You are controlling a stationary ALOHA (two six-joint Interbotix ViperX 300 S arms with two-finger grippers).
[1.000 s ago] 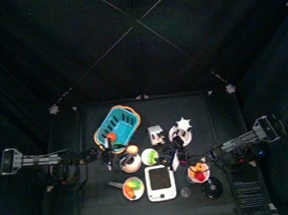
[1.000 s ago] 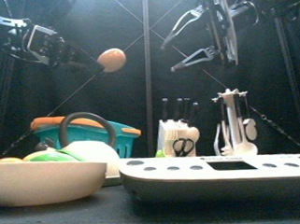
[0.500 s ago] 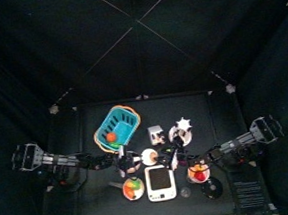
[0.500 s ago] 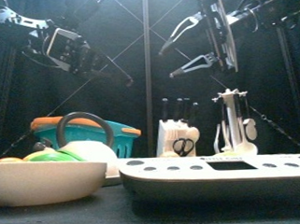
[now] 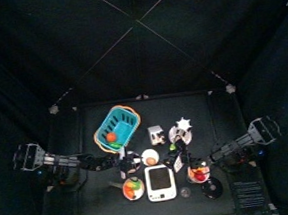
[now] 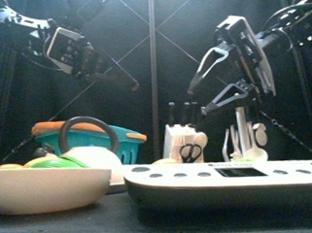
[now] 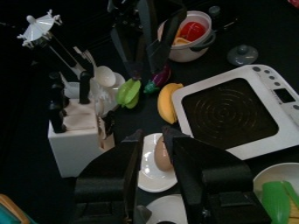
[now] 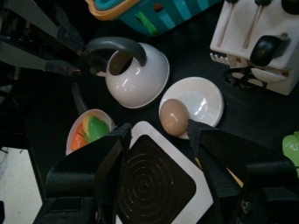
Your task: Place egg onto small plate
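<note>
From the right wrist view I see the egg point(image 8: 173, 115) lying on the small plate point(image 8: 205, 94), beside the white kettle point(image 8: 132, 73) and the induction cooker point(image 8: 149, 179). The front view hides the plate behind the cooker. The left gripper point(image 7: 162, 159) hangs over the egg with jaws slightly open and empty. The right gripper point(image 6: 212, 85) is spread wide above the middle of the table.
</note>
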